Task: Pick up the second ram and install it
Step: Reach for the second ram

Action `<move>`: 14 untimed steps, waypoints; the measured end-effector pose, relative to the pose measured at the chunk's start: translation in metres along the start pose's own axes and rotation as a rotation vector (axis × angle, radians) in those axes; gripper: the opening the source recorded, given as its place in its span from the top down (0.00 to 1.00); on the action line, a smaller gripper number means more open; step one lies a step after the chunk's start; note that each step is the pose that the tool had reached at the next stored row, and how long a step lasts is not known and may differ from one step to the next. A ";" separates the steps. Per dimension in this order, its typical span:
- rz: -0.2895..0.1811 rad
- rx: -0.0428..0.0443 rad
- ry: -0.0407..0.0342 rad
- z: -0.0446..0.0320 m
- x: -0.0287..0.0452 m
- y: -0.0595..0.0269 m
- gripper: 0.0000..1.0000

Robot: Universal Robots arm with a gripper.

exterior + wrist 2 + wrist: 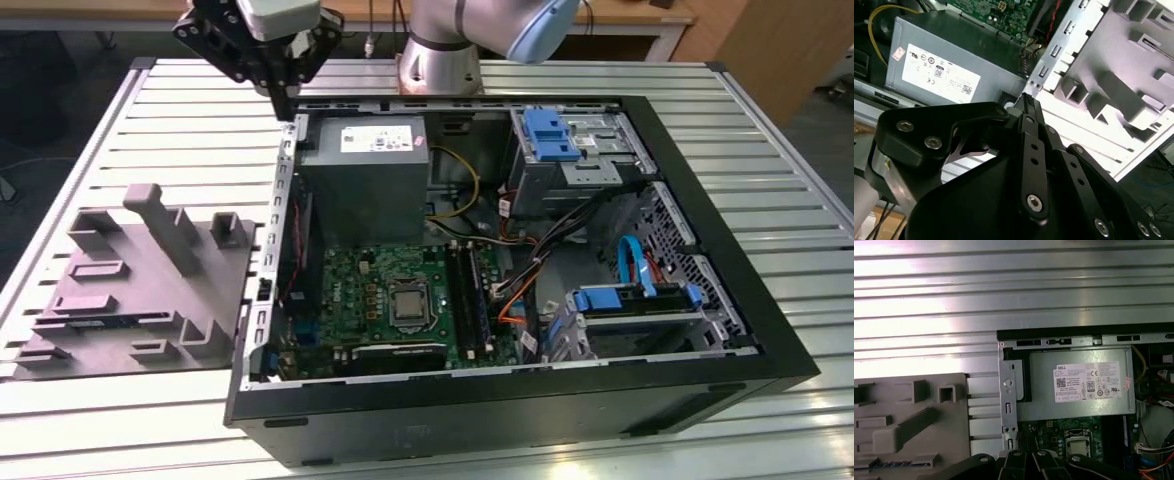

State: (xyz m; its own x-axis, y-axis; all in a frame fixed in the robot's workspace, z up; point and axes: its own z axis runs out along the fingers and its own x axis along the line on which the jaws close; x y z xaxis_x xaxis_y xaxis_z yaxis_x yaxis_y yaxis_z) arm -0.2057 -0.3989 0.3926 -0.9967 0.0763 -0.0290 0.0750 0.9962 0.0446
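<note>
Fingers look pressed shut, tips together, nothing b/w them. In the exterior view they hang over the far corner of the black computer case, on the exterior view's left, just beside the grey power box. In the second wrist view the black link bars run down to one narrow point, no gap that I can spot.

The second ram is not in hand. It sits in a slot at the near end of the grey tray, outside the case, on the slatted metal surface. From the fingers it lies toward the exterior view's left and nearer the camera, well apart, w/ the tray's upright blocks between. Its long axis runs approx left-right in the exterior view, roughly crosswise to the case's side wall. The first wrist view shows it as a thin strip w/ bluish specks at the tray's edge.

Ram: thin, stiff, narrow, little showing above the slot, so not much to pinch. Tray: matt moulded plastic, blocky. Case: sheet metal, hard edges. Green board inside lies flat.
</note>
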 end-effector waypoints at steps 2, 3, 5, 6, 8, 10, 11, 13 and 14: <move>0.000 -0.0001 -0.0006 -0.0001 0.0057 -0.0004 0.90; 0.000 -0.0001 -0.0009 -0.0001 0.0085 -0.0007 0.90; 0.000 -0.0002 -0.0015 -0.0002 0.0139 -0.0011 0.90; 0.000 -0.0002 -0.0018 -0.0002 0.0165 -0.0013 0.90; 0.000 -0.0003 -0.0022 -0.0004 0.0220 -0.0017 0.90; 0.000 -0.0002 -0.0025 -0.0005 0.0267 -0.0020 0.90; 0.000 -0.0002 -0.0026 -0.0006 0.0291 -0.0022 0.90; 0.000 -0.0003 -0.0029 -0.0006 0.0336 -0.0026 0.90; 0.000 -0.0003 -0.0030 -0.0007 0.0358 -0.0027 0.90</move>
State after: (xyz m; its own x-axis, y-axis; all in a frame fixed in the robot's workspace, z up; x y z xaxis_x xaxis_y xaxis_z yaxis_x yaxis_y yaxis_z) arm -0.2416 -0.3989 0.3921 -0.9966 0.0763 -0.0321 0.0748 0.9962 0.0449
